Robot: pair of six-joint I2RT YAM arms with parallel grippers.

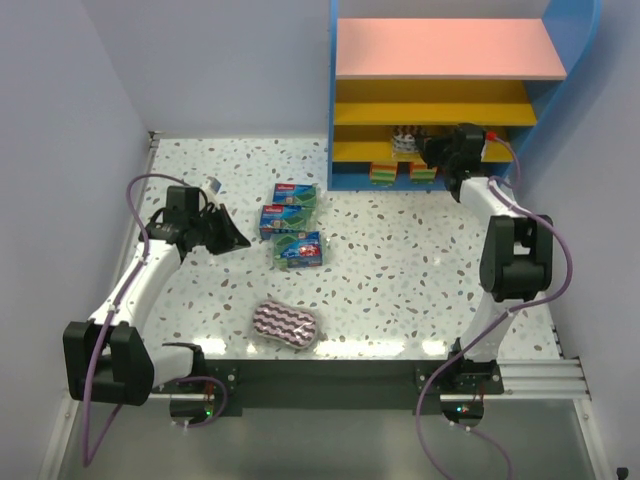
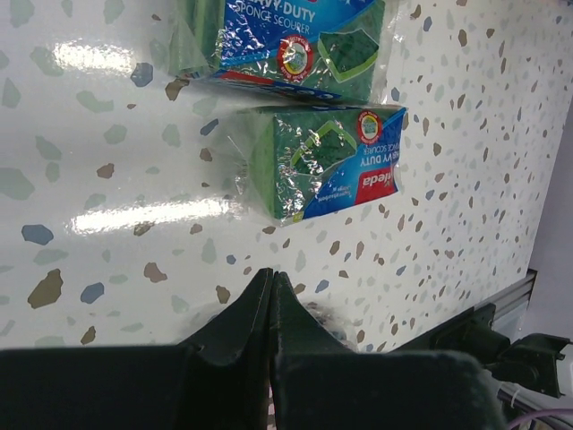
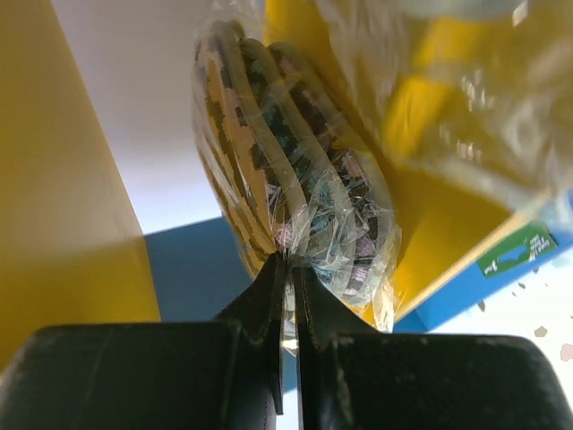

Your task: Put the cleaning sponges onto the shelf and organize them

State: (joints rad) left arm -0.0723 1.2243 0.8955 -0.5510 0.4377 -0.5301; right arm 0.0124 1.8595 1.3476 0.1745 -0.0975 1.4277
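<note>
My right gripper [image 1: 432,150] reaches into the shelf [image 1: 450,50], between its yellow boards, and is shut on the clear wrapper of a purple-white striped pad [image 1: 405,140]. In the right wrist view the gripper [image 3: 291,265] pinches the wrapper edge and the pad [image 3: 286,170] hangs beyond it. Two orange-yellow-green sponge blocks [image 1: 383,172] [image 1: 422,172] sit on the lowest board. My left gripper [image 1: 240,240] is shut and empty, left of three green and blue packs [image 1: 296,196] [image 1: 283,220] [image 1: 299,250]. In the left wrist view the gripper [image 2: 271,274] is below a green pack [image 2: 322,161].
Another purple-white wavy pad [image 1: 286,323] lies on the speckled table near the front. A blurred clear-wrapped pack [image 3: 448,90] is close beside the held pad. The shelf's blue side [image 1: 575,60] and yellow boards [image 3: 63,179] hem in my right gripper.
</note>
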